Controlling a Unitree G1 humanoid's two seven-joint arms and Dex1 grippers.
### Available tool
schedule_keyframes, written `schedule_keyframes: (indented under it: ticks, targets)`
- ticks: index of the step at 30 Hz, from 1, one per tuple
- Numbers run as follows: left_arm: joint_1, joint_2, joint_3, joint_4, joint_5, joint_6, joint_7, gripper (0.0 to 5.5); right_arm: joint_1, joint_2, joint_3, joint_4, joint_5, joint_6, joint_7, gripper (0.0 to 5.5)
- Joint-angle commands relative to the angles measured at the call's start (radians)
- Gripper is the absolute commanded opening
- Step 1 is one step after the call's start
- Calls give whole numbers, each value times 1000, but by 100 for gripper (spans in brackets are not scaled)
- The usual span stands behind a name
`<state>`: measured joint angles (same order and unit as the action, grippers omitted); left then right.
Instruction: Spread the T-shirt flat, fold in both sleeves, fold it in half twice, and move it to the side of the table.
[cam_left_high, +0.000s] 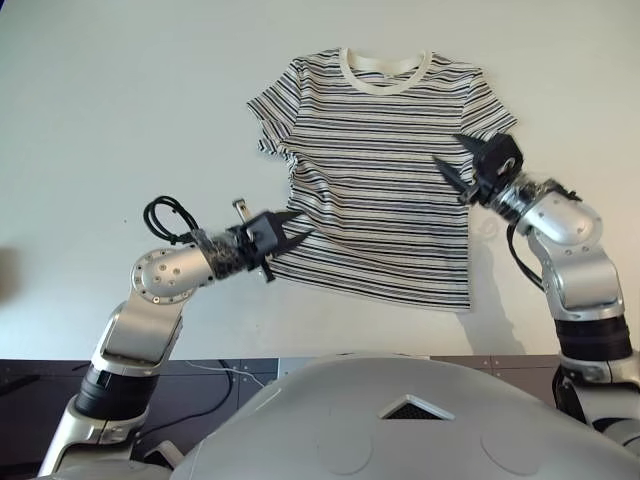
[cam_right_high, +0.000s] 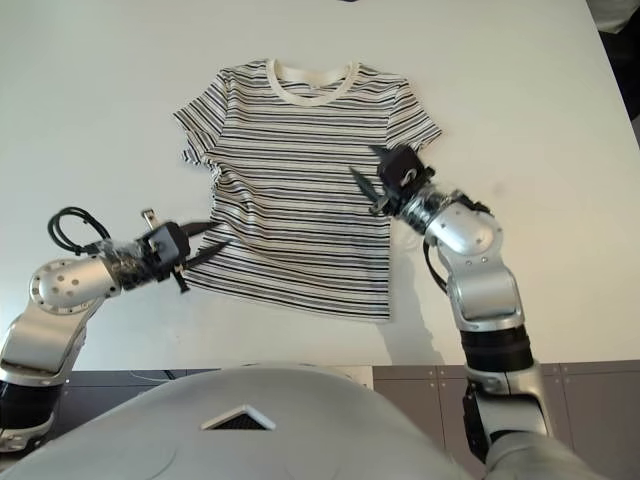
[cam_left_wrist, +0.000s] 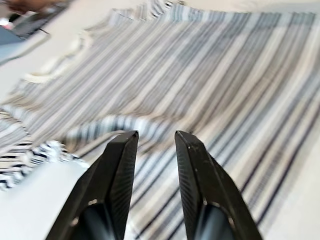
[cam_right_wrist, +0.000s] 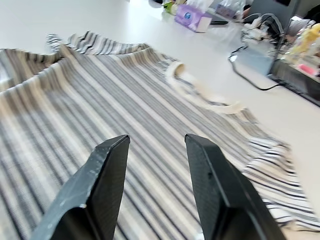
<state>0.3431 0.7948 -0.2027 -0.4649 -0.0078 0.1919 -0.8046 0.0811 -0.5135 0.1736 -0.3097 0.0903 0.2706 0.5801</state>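
A black-and-white striped T-shirt (cam_left_high: 375, 170) with a cream collar lies face up on the white table (cam_left_high: 120, 90), collar at the far side. Its left sleeve (cam_left_high: 268, 118) is bunched and partly folded under; the right sleeve (cam_left_high: 490, 105) lies flat. My left gripper (cam_left_high: 296, 238) hovers open at the shirt's near left hem corner, fingers apart with nothing between them (cam_left_wrist: 155, 145). My right gripper (cam_left_high: 455, 160) is open above the shirt's right side, just below the right sleeve, empty (cam_right_wrist: 155, 145).
The white table stretches bare on both sides of the shirt and beyond the collar. Its near edge (cam_left_high: 200, 358) runs just below the hem. In the right wrist view, a tissue box (cam_right_wrist: 192, 17) and cables lie far off.
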Motion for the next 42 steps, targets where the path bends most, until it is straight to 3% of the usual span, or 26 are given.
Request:
schedule_keyframes:
  ticks: [1, 5, 10, 14, 20, 22, 25, 28, 30, 35, 38, 42]
  targets:
    - [33, 96, -43, 86, 144, 1, -5, 134, 89, -48, 7, -113, 14, 38, 45, 203]
    - [124, 104, -35, -49, 31, 87, -67, 134, 179, -92, 11, -211, 21, 62, 81, 203]
    - [261, 116, 62, -272, -214, 287, -110, 134, 306, -184, -24, -271, 28, 48, 148, 203]
    - [253, 130, 89, -269, -213, 313, -97, 134, 307, -196, -21, -281, 26, 67, 156, 203]
    - [317, 156, 82, -235, -176, 254, -103, 134, 414, -290, 42, -138, -121, -63, 176, 203]
    - [308, 105, 147, -264, -268, 268, -98, 134, 413, -277, 25, -161, -111, -78, 164, 203]
    - [242, 67, 327, -316, -456, 321, -94, 134, 365, -273, -97, -257, -10, -51, 167, 203]
    - [51, 38, 418, -283, -650, 395, -61, 134, 242, -253, -185, -319, 102, 44, 161, 203]
    - [-82, -6, 347, -211, -623, 417, 0, 134, 153, -244, -110, -252, 34, 39, 156, 203]
    - [-87, -18, -71, 85, -163, 196, 50, 134, 60, -188, 113, 72, -243, -47, 56, 203]
    - [-60, -9, -126, 146, -60, 136, 70, 134, 95, -198, 151, 108, -275, -63, 72, 203]
    - [68, 74, -77, 109, -64, 83, 35, 134, 217, -286, 121, 10, -228, -87, 141, 203]
